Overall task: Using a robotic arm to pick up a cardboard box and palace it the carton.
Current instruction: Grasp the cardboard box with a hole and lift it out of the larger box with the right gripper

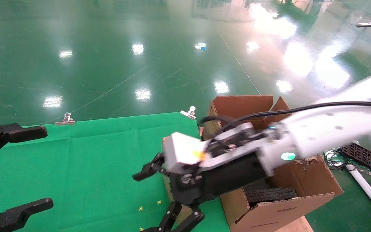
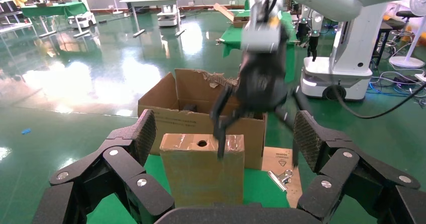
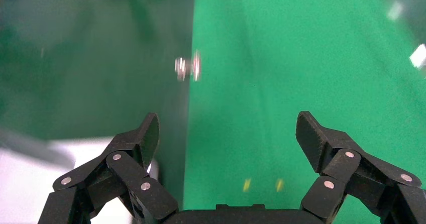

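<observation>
The cardboard box [image 2: 203, 171] stands upright on the green cloth [image 1: 85, 167], with a round hole [image 2: 202, 143] in its taped top face. In the head view my right arm hides all but a sliver of the cardboard box [image 1: 168, 190]. The carton [image 1: 269, 212] sits just right of it, flaps up, dark foam [image 1: 271, 194] inside. The right gripper [image 1: 140, 203] hovers open over the box, one fingertip [image 2: 219, 142] level with its top. No box shows between its fingers [image 3: 150, 133] in the right wrist view. The left gripper [image 1: 48, 167] waits open at the table's left.
Binder clips [image 1: 65, 119] [image 1: 188, 112] pin the cloth along the far edge, another clip [image 2: 281, 176] lies beside the carton. Small yellow marks [image 1: 140, 208] dot the cloth left of the box. A black grid tray [image 1: 362, 156] lies on the floor at the right.
</observation>
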